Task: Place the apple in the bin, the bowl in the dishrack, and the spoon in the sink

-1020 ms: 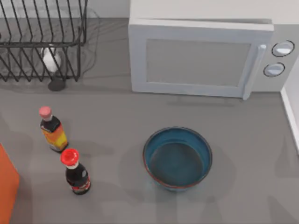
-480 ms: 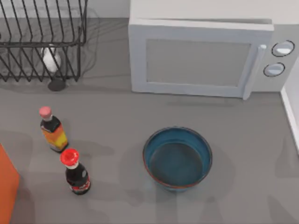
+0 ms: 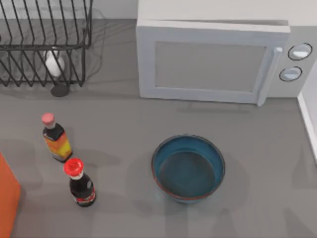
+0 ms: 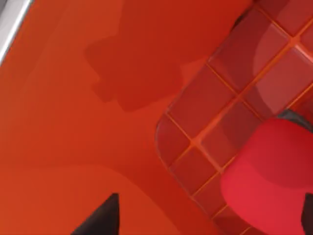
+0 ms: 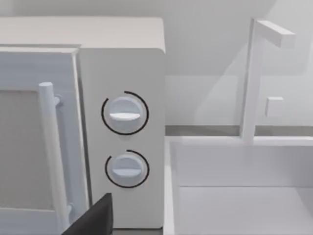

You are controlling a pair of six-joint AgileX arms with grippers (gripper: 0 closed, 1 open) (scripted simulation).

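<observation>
Far side blocked – microwave [image 3: 213,62] centre-right, dishrack [image 3: 44,42] far left | left lane narrowed by two bottles [image 3: 57,139] standing near the bin [image 3: 7,198] corner | bowl [image 3: 188,167] sits centre-near – bare table [image 3: 124,124] open between bottles and bowl, and right of the bowl

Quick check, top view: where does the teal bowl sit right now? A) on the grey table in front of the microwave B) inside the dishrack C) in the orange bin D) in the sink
A. The bowl stands empty on the table, in front of the microwave, far from the dishrack at the rear left and the bin at the left edge.
</observation>
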